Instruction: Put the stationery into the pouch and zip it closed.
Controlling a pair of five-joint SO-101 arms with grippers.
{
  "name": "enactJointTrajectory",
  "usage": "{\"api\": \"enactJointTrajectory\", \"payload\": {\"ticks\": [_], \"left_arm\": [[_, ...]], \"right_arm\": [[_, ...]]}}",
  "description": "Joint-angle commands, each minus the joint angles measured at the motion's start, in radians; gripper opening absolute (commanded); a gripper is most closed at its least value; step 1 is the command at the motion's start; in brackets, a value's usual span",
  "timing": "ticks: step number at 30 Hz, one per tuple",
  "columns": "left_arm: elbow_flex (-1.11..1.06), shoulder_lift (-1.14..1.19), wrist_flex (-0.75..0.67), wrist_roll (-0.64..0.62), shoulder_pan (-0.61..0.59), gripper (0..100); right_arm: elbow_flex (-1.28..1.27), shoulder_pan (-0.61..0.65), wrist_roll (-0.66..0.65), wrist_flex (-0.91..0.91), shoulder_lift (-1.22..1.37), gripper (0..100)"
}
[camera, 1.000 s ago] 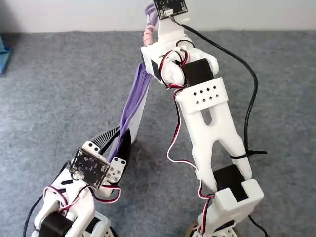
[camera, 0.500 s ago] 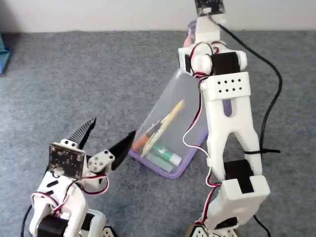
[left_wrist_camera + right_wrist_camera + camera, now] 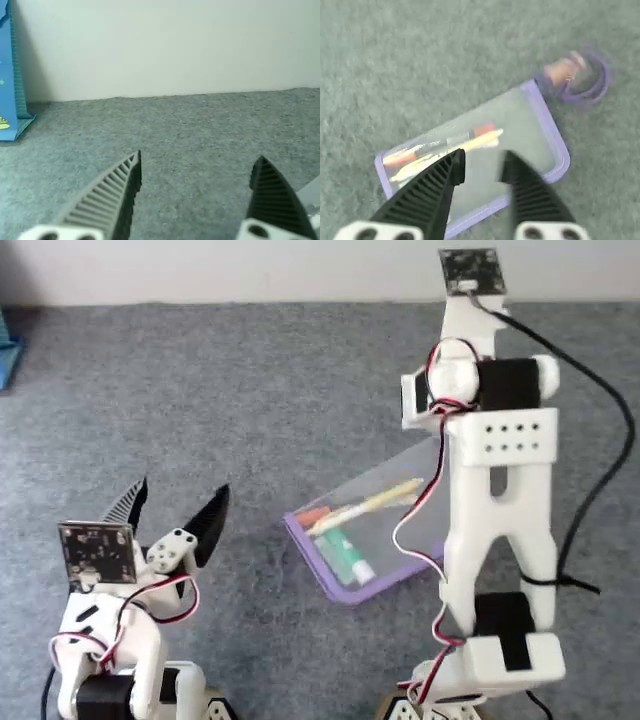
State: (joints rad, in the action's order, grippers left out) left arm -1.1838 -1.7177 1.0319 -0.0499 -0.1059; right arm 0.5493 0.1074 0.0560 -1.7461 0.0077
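Observation:
The clear pouch with purple edging lies flat on the grey carpet, one end hidden under the right arm. Inside it are a yellow pencil, an orange-tipped pen and a green-and-white glue stick. In the right wrist view the pouch lies below my right gripper, which hangs open above it, holding nothing. A purple strap with a pinkish charm trails from one corner. My left gripper is open and empty, off to the pouch's left and raised above the carpet.
A blue object sits at the carpet's far left edge, also in the left wrist view. A pale wall borders the carpet at the back. The right arm's black cable hangs on its right side.
The pouch, held stretched upright between both grippers, was let go by the left, then the right, and now lies flat. The left arm drew back left; the right arm swung right.

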Motion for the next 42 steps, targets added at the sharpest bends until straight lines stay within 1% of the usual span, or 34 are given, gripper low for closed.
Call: {"api": "enactJointTrajectory", "payload": {"ticks": [1,4,6,9,12,15,20,24,27,29,33,35,39,42], "left_arm": [[0.007,0.005,0.025,-0.032,-0.037,33],[0.036,0.005,0.100,-0.054,-0.040,25],[0.047,0.005,0.144,-0.061,-0.037,16],[0.041,0.005,0.167,-0.055,-0.041,1],[0.005,0.005,0.167,-0.054,-0.037,2],[-0.025,0.005,0.163,-0.054,-0.035,3],[-0.035,0.005,0.198,-0.058,-0.035,3],[-0.056,0.005,0.216,-0.055,-0.035,11],[-0.091,0.005,0.210,-0.054,-0.034,16],[-0.122,0.005,0.209,-0.054,-0.025,18],[-0.200,0.005,0.209,-0.052,0.029,18],[-0.231,0.005,0.209,-0.052,0.049,16],[-0.278,0.005,0.207,-0.035,0.064,8],[-0.320,0.005,0.193,-0.003,0.055,1]], "right_arm": [[-0.012,-0.039,0.052,-0.050,-0.119,3.8],[-0.115,-0.053,0.068,-0.048,-0.220,0.6],[-0.236,-0.056,0.068,-0.048,-0.294,0.9],[-0.440,-0.061,0.074,-0.045,-0.417,0.8],[-0.660,-0.062,0.075,-0.005,-0.558,0.8],[-0.873,-0.059,0.075,0.077,-0.753,0.8],[-1.183,-0.061,0.068,0.303,-1.136,0.8],[-1.413,-0.061,0.071,0.384,-1.353,0.8],[-1.551,-0.062,0.072,0.395,-1.463,0.8],[-1.622,-0.058,0.072,0.397,-1.531,0.8],[-1.748,-0.061,0.066,0.426,-1.646,0.8],[-1.814,-0.054,0.064,0.430,-1.701,0.9],[-1.918,-0.028,0.066,0.421,-1.824,0.9],[-1.939,-0.015,0.066,0.421,-1.824,0.9]]}}
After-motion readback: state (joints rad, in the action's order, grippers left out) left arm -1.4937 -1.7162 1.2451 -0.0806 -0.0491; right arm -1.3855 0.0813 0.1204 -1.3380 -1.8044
